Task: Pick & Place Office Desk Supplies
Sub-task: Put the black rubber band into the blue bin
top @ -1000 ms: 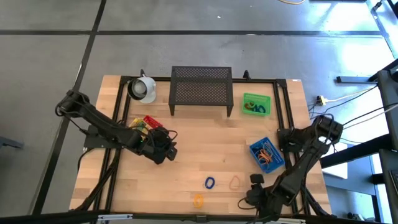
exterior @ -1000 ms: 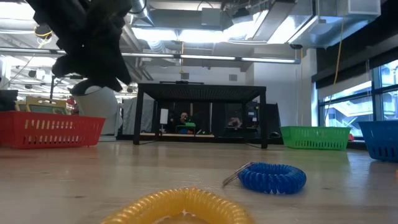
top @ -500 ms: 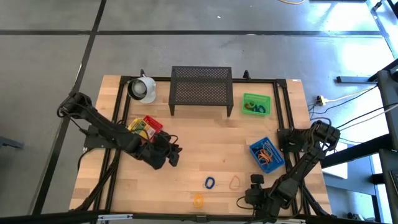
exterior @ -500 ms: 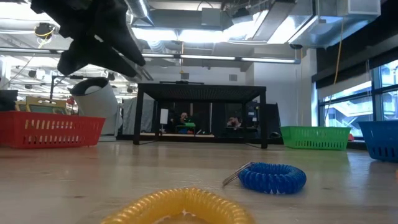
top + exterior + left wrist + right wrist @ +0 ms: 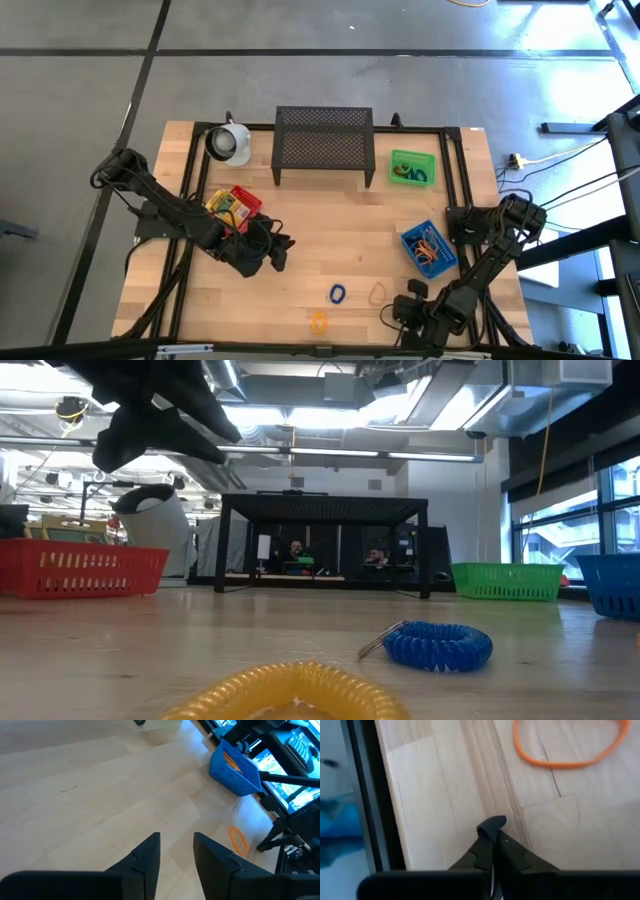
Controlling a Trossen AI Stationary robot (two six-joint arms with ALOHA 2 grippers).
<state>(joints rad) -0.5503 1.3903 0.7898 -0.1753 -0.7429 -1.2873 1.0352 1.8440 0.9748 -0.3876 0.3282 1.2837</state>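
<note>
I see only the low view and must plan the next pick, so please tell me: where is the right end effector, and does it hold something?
Observer: The right end effector is shut on nothing, near the table's front right edge, with the thin orange loop flat on the wood just ahead.
Operator: And the left one?
Observer: The left end effector is open and empty, above bare wood beside the red bin.

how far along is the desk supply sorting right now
Done: loops lie in the blue bin and green bin, yellow packets in the red bin.

In hand: nothing. The left gripper hovers open and empty over bare table; the right gripper is shut on nothing beside the orange loop.

Left: the orange loop, blue coil and yellow coil.
</note>
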